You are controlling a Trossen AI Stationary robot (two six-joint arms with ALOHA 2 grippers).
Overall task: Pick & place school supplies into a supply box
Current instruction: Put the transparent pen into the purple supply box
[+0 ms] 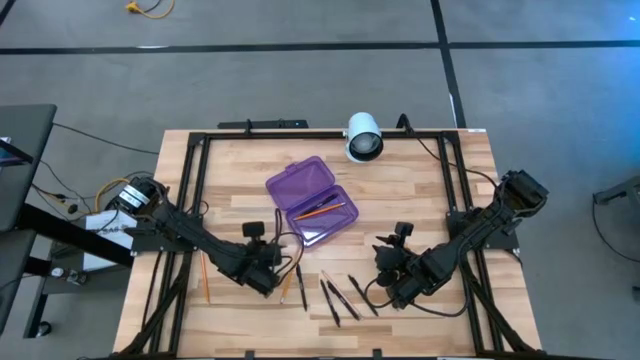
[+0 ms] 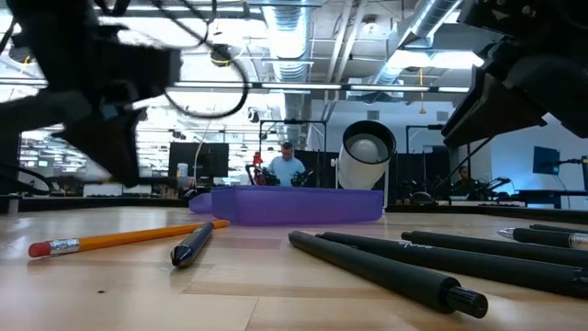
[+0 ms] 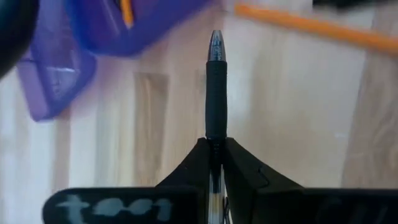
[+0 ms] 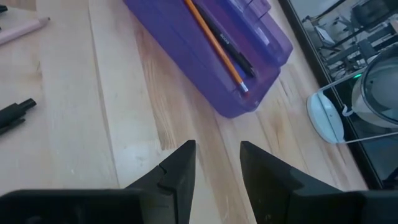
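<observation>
Black pens lie in a loose row on the pale wooden table at its near edge, slim and matte, between the two arms; in the low view they show as long dark rods with small end caps. Just to their left a shorter black pen and an orange pencil with a pink eraser and metal ferrule rest on the wood. Another orange pencil lies by itself near the table's left side.

Over this near stretch, the left gripper is clamped on a black pen, which sticks straight out from between its closed fingers, silver tip forward. The right gripper hangs near the right end of the pen row, its fingers standing apart with nothing between them.

Farther back, around mid-table, sits the supply box, translucent purple with rounded corners, its lid swung open to the far left. Inside lie an orange pencil and a dark pen, side by side along its length. Beyond it, at the far edge, stands a white cylindrical lamp.
</observation>
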